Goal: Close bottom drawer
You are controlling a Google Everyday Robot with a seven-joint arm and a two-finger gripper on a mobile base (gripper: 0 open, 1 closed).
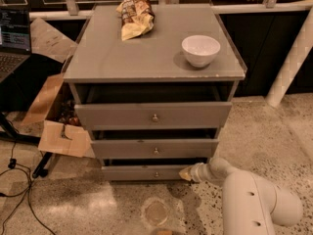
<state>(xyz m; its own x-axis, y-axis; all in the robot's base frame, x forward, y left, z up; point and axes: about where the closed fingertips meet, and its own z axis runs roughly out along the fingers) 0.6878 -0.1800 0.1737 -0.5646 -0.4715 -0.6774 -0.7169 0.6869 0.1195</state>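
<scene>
The grey cabinet [146, 58] has three drawers, all pulled out a little. The bottom drawer [142, 173] is the lowest and shallowest front, with a small brass knob [156, 175]. It stands slightly proud of the cabinet, with a dark gap above it. My gripper [186, 174] is at the right end of the bottom drawer's front, its tan tip touching or almost touching the front. My white arm [249, 199] runs from the lower right.
A white bowl [200, 50] and a chip bag [135, 13] sit on the cabinet top. An open cardboard box [56, 124], a laptop [12, 38] and cables [19, 190] are to the left. A white post [293, 58] stands at the right. A round mark [156, 212] is on the floor in front.
</scene>
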